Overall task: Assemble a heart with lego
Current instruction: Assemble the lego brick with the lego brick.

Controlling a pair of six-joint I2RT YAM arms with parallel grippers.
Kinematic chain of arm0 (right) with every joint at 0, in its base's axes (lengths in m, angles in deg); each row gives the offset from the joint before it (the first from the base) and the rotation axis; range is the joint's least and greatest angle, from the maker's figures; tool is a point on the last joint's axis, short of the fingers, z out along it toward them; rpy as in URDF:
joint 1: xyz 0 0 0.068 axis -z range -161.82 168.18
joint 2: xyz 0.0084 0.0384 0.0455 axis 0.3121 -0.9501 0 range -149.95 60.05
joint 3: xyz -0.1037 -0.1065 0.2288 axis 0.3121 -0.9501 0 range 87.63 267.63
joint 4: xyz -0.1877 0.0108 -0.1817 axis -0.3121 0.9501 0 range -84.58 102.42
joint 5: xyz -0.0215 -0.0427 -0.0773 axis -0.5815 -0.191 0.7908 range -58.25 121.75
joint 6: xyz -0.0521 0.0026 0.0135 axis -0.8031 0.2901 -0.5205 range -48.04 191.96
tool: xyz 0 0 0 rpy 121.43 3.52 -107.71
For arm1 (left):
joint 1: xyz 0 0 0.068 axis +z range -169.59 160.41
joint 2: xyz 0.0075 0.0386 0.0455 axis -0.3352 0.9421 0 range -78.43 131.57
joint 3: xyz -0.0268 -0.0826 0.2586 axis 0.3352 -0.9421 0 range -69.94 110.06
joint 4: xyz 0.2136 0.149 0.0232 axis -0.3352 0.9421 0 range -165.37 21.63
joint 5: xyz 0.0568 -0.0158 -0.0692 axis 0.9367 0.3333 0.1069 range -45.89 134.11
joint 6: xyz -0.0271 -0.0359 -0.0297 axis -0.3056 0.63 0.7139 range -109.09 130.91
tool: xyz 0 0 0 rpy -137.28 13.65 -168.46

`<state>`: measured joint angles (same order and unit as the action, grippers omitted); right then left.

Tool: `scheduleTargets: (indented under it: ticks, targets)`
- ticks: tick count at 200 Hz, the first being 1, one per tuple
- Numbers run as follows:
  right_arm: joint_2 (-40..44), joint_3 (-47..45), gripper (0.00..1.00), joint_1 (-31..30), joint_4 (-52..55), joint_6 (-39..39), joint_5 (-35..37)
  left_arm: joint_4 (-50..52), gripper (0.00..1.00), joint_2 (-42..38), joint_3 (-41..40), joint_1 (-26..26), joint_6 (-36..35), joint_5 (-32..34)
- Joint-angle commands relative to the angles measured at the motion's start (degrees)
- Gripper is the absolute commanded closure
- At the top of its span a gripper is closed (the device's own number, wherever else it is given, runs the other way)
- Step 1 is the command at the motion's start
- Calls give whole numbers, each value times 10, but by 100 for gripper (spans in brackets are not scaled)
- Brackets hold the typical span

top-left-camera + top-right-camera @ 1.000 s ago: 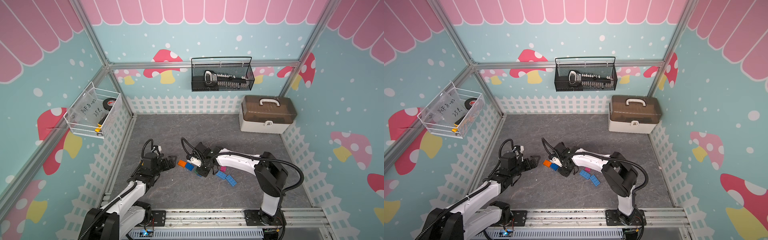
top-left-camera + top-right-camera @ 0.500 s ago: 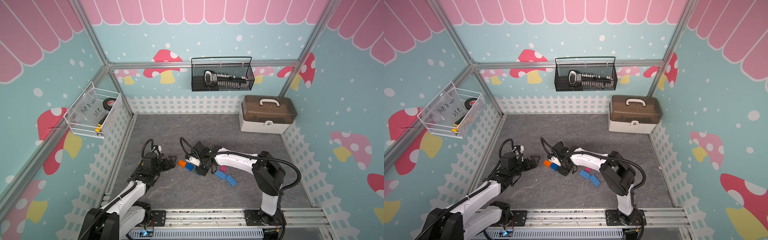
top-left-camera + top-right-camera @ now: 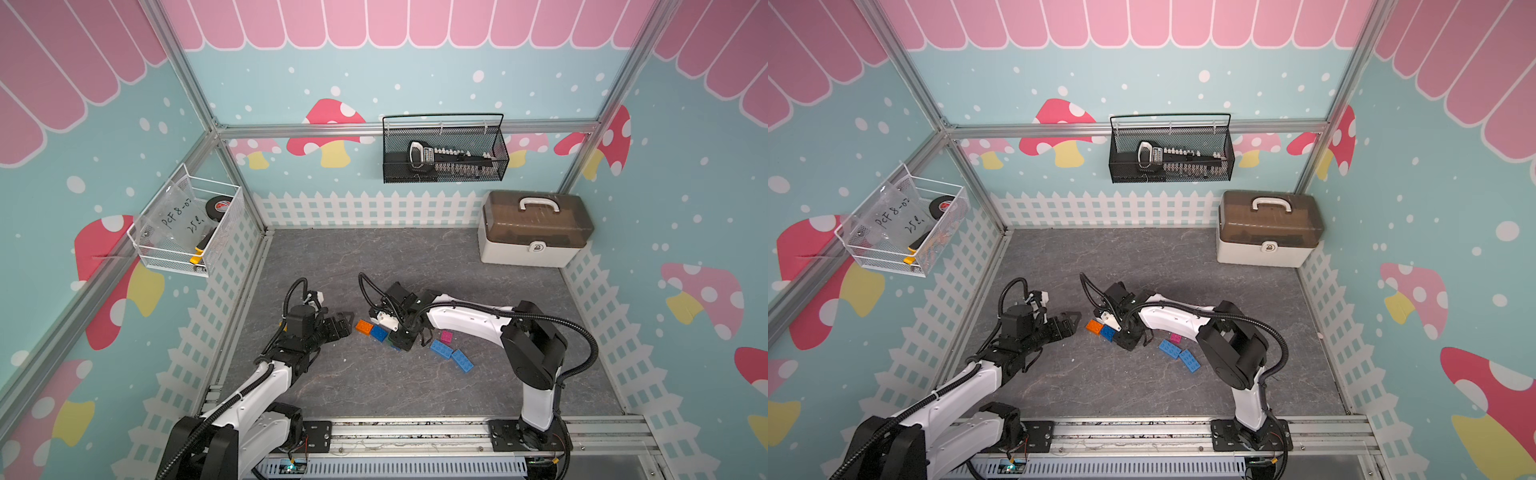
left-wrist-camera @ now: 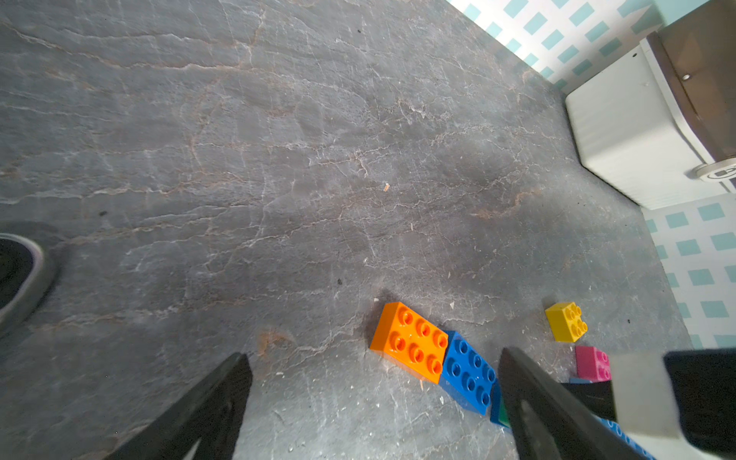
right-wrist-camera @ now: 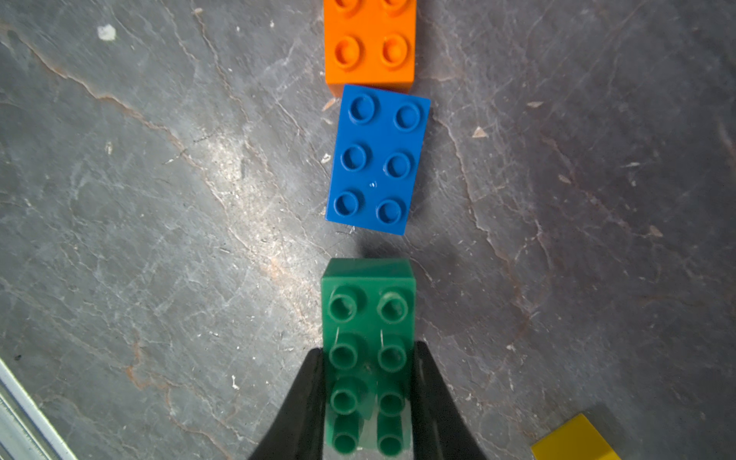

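Grey floor [image 3: 374, 386] at the front holds two light blue bricks [image 3: 441, 348] and a pink brick [image 3: 446, 336]. Behind them the right gripper [image 5: 368, 354] pinches a green brick [image 5: 368, 302] just short of a dark blue brick [image 5: 378, 159] that touches an orange brick [image 5: 370, 44]; the left gripper [image 4: 372, 356] gapes empty alongside. At the back, a lidded box [image 3: 532, 232] stands by the fence [image 3: 365, 208].

Seven small studded plastic bricks are counted: one orange six-stud brick [image 3: 364, 327], one dark blue six-stud brick [image 3: 379, 333], one green eight-stud brick [image 5: 368, 350], one yellow four-stud brick [image 4: 566, 321], one pink four-stud brick [image 3: 446, 336], and two longer ones, a light blue brick [image 3: 441, 348] and a second light blue brick [image 3: 462, 360]. Two white-and-black robot arms are seen, the left arm [image 3: 266, 386] and the right arm [image 3: 465, 322]. Two wall baskets are counted, one black mesh basket [image 3: 457, 141] and one white wire basket [image 3: 226, 220]. One cream plastic storage box with a brown lid [image 3: 523, 253] is counted.
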<state>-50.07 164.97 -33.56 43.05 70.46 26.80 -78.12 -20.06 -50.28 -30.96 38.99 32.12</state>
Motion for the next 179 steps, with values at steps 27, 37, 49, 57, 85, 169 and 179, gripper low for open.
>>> scheduleTargets:
  ticks: [27, 37, 49, 57, 85, 169, 179]
  targets:
    - [-61, -35, 76, 22, 48, -19, 57, 5, 4, -9, 14, -1, -7, 8]
    - [-58, -24, 76, 27, 55, -23, 63, 5, 4, -10, 14, -3, -7, 8]
    - [-55, -9, 76, 33, 61, -30, 68, 5, 4, -9, 14, -2, -7, 8]
    - [-56, 2, 76, 38, 64, -37, 68, 6, 4, -8, 15, -2, -7, 8]
    - [-71, 31, 75, 63, 65, -64, 63, 9, 4, -11, 15, -3, -8, 8]
    - [-77, 52, 26, 88, 59, -86, 64, 9, 4, -10, 15, -3, -8, 10]
    - [-67, 42, 16, 92, 54, -82, 65, 9, 4, -11, 15, -3, -8, 9]
